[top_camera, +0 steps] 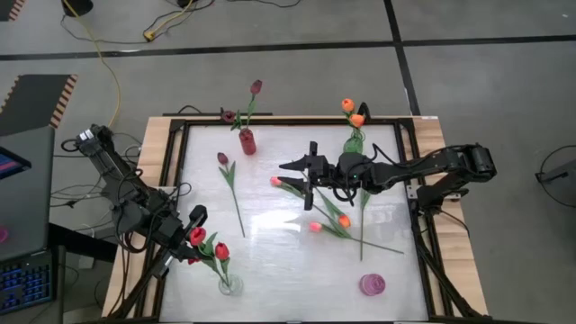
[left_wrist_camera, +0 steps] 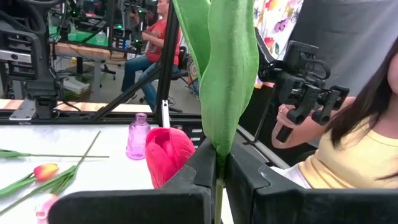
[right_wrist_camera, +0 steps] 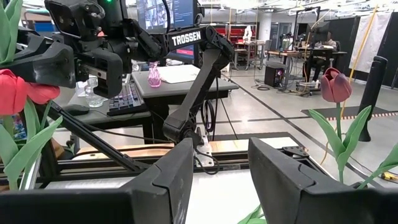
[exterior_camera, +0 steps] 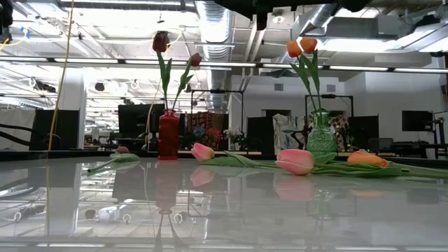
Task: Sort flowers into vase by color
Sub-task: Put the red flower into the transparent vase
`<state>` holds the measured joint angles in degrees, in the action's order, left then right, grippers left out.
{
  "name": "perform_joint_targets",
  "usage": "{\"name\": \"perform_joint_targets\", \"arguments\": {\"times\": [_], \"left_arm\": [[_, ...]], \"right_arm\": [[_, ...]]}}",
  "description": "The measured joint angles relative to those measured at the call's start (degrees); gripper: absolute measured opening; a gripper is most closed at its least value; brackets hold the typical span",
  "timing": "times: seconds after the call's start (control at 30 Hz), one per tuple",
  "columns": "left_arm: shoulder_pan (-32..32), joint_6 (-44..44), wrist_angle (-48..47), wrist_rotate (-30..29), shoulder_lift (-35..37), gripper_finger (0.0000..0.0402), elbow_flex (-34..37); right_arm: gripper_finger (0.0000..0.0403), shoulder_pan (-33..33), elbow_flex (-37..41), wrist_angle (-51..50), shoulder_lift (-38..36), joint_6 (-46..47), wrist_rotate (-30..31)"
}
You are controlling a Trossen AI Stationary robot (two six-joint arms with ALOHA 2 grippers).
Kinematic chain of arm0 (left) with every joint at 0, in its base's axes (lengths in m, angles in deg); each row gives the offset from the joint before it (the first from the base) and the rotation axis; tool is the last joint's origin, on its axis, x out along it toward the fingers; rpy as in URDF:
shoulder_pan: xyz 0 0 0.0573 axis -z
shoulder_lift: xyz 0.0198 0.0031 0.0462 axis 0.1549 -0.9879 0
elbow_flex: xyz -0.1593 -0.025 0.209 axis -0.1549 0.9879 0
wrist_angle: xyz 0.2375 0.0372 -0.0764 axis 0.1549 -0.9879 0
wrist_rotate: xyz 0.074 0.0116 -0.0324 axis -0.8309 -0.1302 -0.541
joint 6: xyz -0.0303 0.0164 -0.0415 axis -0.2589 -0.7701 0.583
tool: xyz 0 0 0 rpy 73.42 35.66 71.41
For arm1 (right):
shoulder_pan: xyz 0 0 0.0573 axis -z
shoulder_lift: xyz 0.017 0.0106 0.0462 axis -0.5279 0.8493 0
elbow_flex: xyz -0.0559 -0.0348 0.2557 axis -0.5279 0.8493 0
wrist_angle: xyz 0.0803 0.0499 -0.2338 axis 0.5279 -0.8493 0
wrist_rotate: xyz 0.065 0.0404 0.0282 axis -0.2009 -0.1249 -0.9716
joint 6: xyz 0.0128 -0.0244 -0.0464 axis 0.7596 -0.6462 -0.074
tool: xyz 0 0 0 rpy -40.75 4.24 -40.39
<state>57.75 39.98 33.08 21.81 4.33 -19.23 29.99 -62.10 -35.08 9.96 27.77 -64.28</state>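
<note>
The left gripper (top_camera: 193,227) pinches a red tulip (top_camera: 197,236) by its stem just beside the clear vase (top_camera: 230,285), probably to join the two red ones there. The right gripper (top_camera: 310,168) hovers with fingers apart over loose pink and orange tulips (top_camera: 328,225) lying mid-table, likely choosing one.

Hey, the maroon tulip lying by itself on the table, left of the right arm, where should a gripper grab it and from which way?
Grip the maroon tulip on its thin stem, roughly midway, below the leaf. It lies flat and alone on the table, so coming straight down from above with the fingers straddling the stem crosswise looks best. The open right gripper is nearest; the left gripper is shut on a red tulip.
</note>
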Motion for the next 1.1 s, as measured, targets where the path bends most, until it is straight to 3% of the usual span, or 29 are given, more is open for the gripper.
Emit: {"name": "perform_joint_targets", "arguments": {"times": [0.9,1.1], "left_arm": [[-0.02,-0.24,3.11,-0.30,-3.67,0.0005,-0.02],[-0.02,-4.07,6.69,-0.07,-3.66,0.0005,-0.02]], "right_arm": [[0.0179,0.02,0.00,0.00,0.00,0.00,0.00],[0.0179,0.01,0.00,0.00,0.00,0.00,0.00]]}}
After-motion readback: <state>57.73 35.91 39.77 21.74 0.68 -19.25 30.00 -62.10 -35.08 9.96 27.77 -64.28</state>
